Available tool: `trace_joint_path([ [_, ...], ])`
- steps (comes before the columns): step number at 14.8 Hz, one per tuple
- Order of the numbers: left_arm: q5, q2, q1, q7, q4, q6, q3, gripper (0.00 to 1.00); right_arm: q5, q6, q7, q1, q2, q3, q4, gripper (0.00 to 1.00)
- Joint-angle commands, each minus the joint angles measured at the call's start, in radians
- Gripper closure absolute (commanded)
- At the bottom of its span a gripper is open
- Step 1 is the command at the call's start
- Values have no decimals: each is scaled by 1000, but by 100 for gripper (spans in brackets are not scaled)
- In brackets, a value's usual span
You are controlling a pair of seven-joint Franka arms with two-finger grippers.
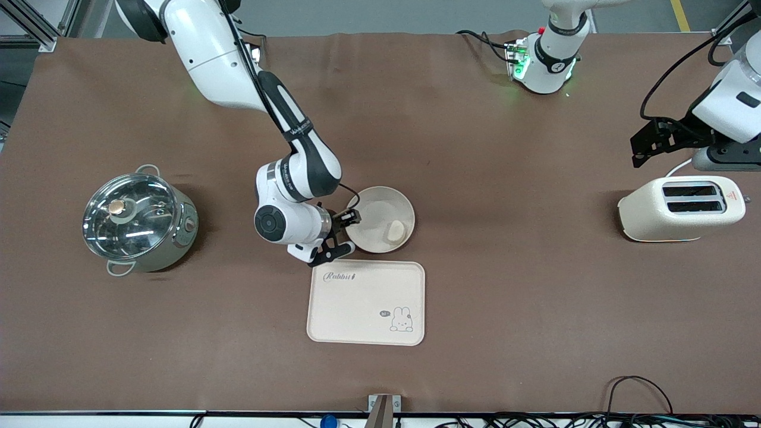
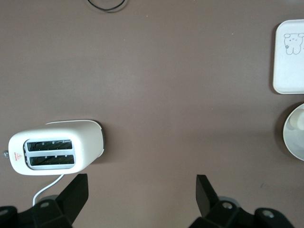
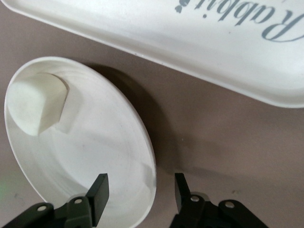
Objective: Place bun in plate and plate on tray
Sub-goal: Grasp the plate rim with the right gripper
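On brown table, plate (image 1: 380, 209) holds bun (image 1: 396, 229); tray (image 1: 366, 306) bare.

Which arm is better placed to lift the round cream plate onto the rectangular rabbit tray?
Right: the right gripper straddles the round cream plate rim beside the rectangular rabbit tray. The left gripper waits above the white toaster.

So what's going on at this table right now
The bun already lies in the plate, which sits on the table just farther from the front camera than the tray, not yet on it. The right gripper is down at the plate's rim, fingers open with one on each side of the rim, apparently about to grip it. The left gripper waits, open, above the table by the toaster. A lidded pot stands toward the right arm's end.
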State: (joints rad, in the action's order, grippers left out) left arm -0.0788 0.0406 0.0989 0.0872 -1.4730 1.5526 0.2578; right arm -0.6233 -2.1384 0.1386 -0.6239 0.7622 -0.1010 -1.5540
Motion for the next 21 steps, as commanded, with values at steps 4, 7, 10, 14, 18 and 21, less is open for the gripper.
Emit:
trace_joint_path([
  [4,71,-33,-114,-4,-1,-19,-115,0,-33,-8,-4,-2,28,-2,22,66],
  [7,70,-21,-165,6,5,-19,-161,0,-33,-6,-4,-2,28,-2,22,93],
  [10,77,-10,-157,15,11,-17,-166,0,-33,6,-7,4,19,-2,22,98],
  [14,77,-2,-153,-11,13,-16,-169,0,-35,56,-98,22,-21,-2,57,100],
  [18,77,-4,-148,-37,13,-16,-172,0,-33,115,-264,64,-17,-2,201,99],
  [21,73,-4,-140,-38,13,-16,-172,0,-32,80,-332,87,11,-6,297,100],
])
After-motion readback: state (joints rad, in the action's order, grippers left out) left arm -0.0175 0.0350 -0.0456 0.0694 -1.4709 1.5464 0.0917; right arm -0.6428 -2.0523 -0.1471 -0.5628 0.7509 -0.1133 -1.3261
